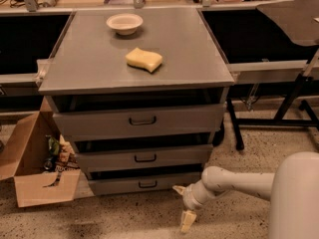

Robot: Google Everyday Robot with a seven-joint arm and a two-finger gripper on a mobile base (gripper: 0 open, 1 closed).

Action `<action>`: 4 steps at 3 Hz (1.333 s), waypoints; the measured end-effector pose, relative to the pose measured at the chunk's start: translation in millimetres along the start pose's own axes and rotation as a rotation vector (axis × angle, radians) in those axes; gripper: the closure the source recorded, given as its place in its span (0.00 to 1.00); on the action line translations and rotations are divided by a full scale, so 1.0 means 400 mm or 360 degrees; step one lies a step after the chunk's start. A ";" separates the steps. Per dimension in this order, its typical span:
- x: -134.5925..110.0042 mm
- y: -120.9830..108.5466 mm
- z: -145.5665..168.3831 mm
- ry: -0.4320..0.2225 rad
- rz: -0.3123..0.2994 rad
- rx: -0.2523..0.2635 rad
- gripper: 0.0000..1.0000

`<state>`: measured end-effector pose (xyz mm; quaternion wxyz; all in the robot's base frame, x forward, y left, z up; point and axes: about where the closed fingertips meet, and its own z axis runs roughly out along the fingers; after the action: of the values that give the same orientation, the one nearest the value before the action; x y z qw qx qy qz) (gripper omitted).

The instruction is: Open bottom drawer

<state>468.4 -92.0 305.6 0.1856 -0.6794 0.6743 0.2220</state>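
The bottom drawer (119, 184) is the slimmest grey front at the foot of the grey cabinet, with a small dark loop handle (147, 184) at its centre. It sits slightly proud of the cabinet, like the two drawers above it. My gripper (182, 205) hangs low at the right of this drawer, just off its right end and in front of it, near the floor. Its two cream fingertips (187, 220) stand spread apart and hold nothing. It is well right of the handle and does not touch it.
The middle drawer (144, 158) and the tall top drawer (142, 120) sit above. A white bowl (124, 23) and a yellow sponge (144, 59) lie on the cabinet top. An open cardboard box (37, 171) stands at the left. Black table legs (279, 118) are at the right.
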 end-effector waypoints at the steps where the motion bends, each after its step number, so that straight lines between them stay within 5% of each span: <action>1: 0.073 -0.037 0.092 0.0018 0.0016 0.0006 0.00; 3: 0.082 -0.051 0.109 0.0085 -0.0004 0.0023 0.00; 4: 0.115 -0.132 0.130 0.0220 -0.0118 0.0123 0.00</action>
<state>518.2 -100.5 234.5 0.1727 -0.7100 0.6679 0.1414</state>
